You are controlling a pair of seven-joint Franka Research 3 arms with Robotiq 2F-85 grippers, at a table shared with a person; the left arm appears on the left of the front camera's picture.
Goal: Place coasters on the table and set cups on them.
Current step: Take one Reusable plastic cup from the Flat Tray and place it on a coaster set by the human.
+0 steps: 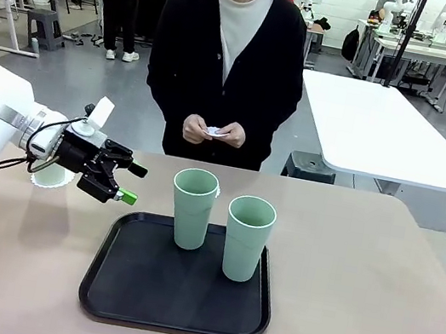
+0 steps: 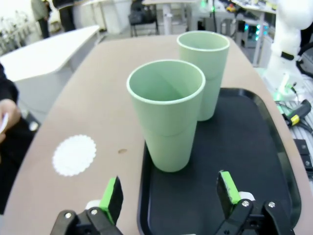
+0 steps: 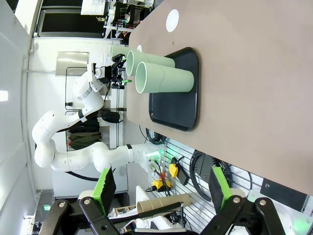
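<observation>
Left wrist view: left gripper (image 2: pixel 169 193) has its fingers spread wide with nothing between them, aimed at the near cup (image 2: pixel 166 115). That cup stands upright on the black tray (image 2: pixel 254 147). The far cup (image 2: pixel 205 68) is upright just behind it on the same tray. One coaster (image 2: pixel 74 154) lies flat and bare on the counter (image 2: pixel 112 73), near the tray's edge on the person's side. Judged to be the landing spot for the near cup, which would explain the wide opening held at cup-body height.

Front view: the left gripper comes in level from the left, near the tray's corner and clear of both cups. The person's hands (image 1: pixel 216 132) hold something small and white at waist height, probably spare coasters kept ready. A pale shape (image 1: pixel 47 175) with a scalloped lower edge sits behind the left wrist. It is a third cup on its coaster.

Right wrist view: right gripper (image 3: pixel 162 183) has its fingers spread and empty, off the counter's edge and well apart from the tray. Likely parked to leave room.

Risk: the smooth tapered wall may slip, and the cup base must clear the tray lip.
</observation>
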